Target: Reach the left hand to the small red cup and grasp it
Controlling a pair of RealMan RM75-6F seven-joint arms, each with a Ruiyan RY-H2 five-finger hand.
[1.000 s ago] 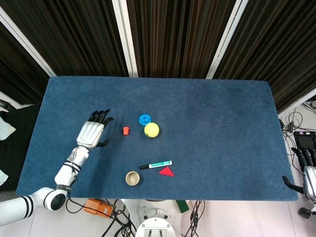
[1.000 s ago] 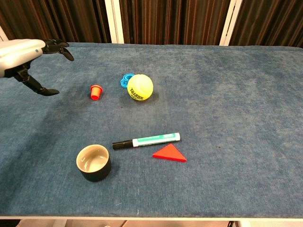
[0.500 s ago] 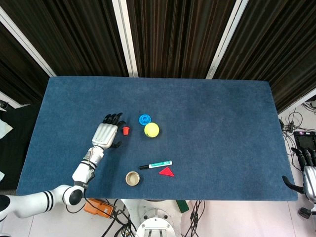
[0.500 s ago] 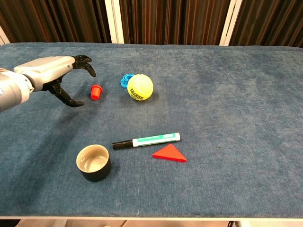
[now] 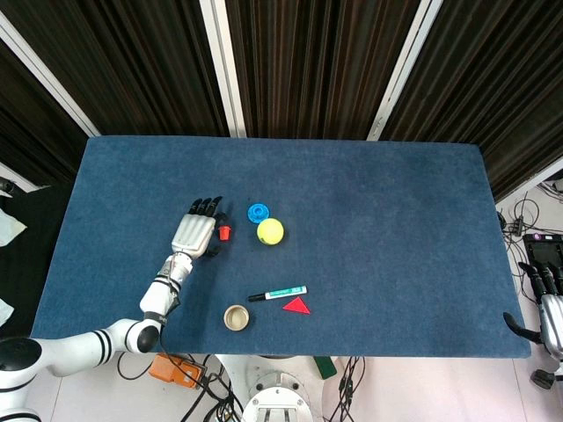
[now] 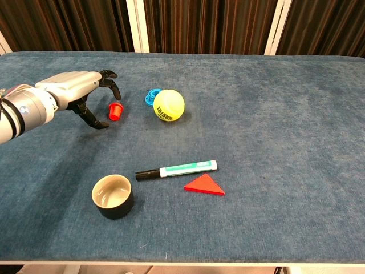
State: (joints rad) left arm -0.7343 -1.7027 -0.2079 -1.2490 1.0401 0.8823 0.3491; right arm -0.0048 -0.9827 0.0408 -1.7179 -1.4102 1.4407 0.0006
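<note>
The small red cup (image 5: 224, 232) (image 6: 116, 111) lies on its side on the blue table, left of the yellow ball. My left hand (image 5: 197, 230) (image 6: 80, 90) hovers just to the cup's left, fingers spread and curved around it, thumb below; nothing is held and a thin gap shows between fingertips and cup. My right hand (image 5: 547, 308) hangs off the table's right edge in the head view, fingers apart and holding nothing.
A yellow tennis ball (image 6: 169, 105) sits right of the cup, with a blue ring (image 6: 151, 96) behind it. A green marker (image 6: 177, 169), a red triangle (image 6: 203, 185) and a dark bowl (image 6: 113, 196) lie nearer the front edge.
My left hand has travelled right across the table from the left side until its fingers flank the red cup. The cup and the right hand have not moved.
</note>
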